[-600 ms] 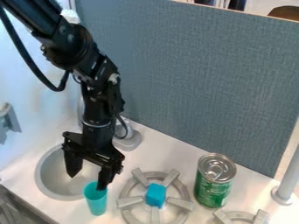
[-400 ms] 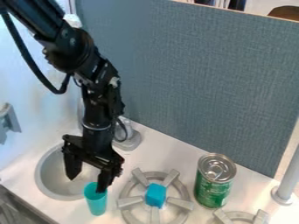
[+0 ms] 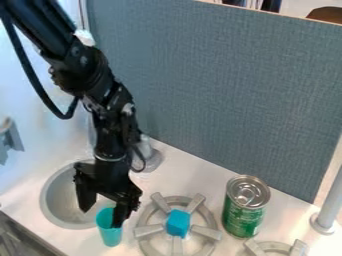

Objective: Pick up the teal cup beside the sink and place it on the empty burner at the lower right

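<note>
The black gripper (image 3: 101,218) hangs over the right side of the sink, its two fingers spread wide. Its right finger reaches down at the mouth of a teal cup (image 3: 110,235), while the left one is over the basin. I cannot tell whether that right finger is inside the cup or just behind its rim. The cup stands upright on the counter beside the sink. To its right, a blue block (image 3: 178,223) rests on the middle of a grey stove burner (image 3: 149,241).
A green can (image 3: 242,217) with a metal top stands right of the burner. The round sink basin (image 3: 56,209) lies at the left, with a grey faucet base behind the arm. A grey post (image 3: 328,205) rises at the right edge, and a blue-grey panel (image 3: 227,90) borders the counter's back.
The gripper has come down a little, and its right finger is lower at the cup. The cup, block and can have stayed where they were.
</note>
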Controlling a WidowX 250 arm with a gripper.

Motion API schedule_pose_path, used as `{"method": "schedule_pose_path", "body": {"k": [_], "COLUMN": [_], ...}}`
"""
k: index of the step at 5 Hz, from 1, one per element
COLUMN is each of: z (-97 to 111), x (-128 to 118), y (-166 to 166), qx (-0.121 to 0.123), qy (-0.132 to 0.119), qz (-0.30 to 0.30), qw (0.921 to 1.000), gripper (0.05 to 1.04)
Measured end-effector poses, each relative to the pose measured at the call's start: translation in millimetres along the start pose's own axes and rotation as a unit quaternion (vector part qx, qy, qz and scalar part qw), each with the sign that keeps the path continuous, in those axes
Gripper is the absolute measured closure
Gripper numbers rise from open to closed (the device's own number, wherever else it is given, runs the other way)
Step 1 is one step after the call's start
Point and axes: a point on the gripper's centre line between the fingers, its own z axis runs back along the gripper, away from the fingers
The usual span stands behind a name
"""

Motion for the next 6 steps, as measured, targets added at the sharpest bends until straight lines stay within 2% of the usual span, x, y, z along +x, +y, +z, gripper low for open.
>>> {"method": "schedule_pose_path", "body": {"k": [1, 2, 6], "z": [-9, -20, -32], "x": [4, 6, 24], "y": [-5, -9, -9], "qx": [0.000, -0.008, -0.005], "qy": [-0.017, -0.012, -0.011], "qz": [0.004, 0.011, 0.036], "qw": [0.9998, 0.9998, 0.9993], "gripper": [0.083, 0.083, 0.083]}}
